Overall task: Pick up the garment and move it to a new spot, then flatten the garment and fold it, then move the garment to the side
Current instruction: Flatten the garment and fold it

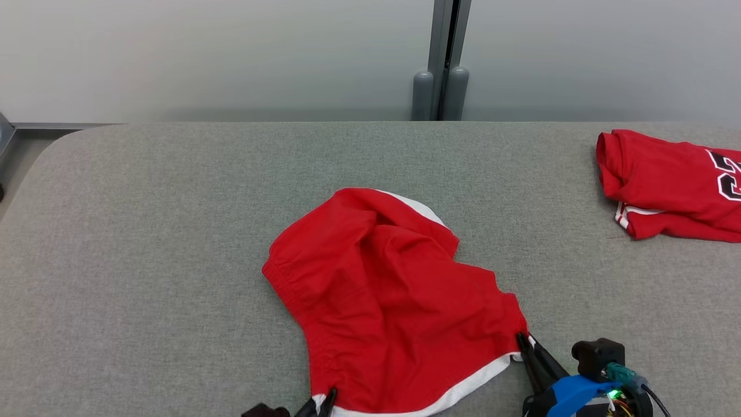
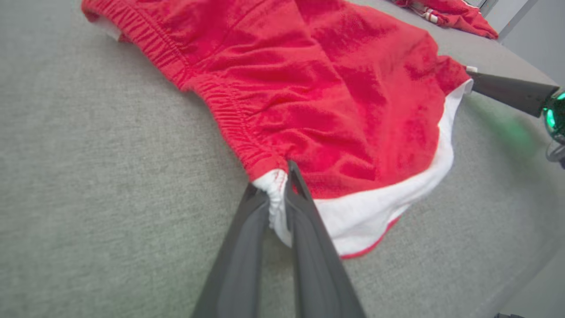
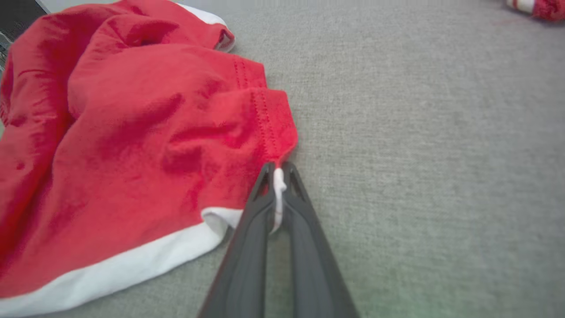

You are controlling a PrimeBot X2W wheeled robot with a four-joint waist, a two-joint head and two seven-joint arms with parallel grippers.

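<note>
- Head view: crumpled red fabric shorts w/ white hem band lie mid-front on the grey felt-like surface. Left fingers are at the pic's bottom edge, on the shorts' near-left corner. Right fingers are on the near-right corner. A red jersey w/ white-black number lies far right, well apart.
- Left wrist view: left fingers nearly closed, pinching the white corner where the elastic waistband ends, cloth bunched btwn them. Right fingers' tip meets the opposite corner, upper right.
- Right wrist view: right fingers shut tight on a thin white bit of hem at the red stitched corner. Rest of the shorts is heaped to the view's left, on the surface.
</note>
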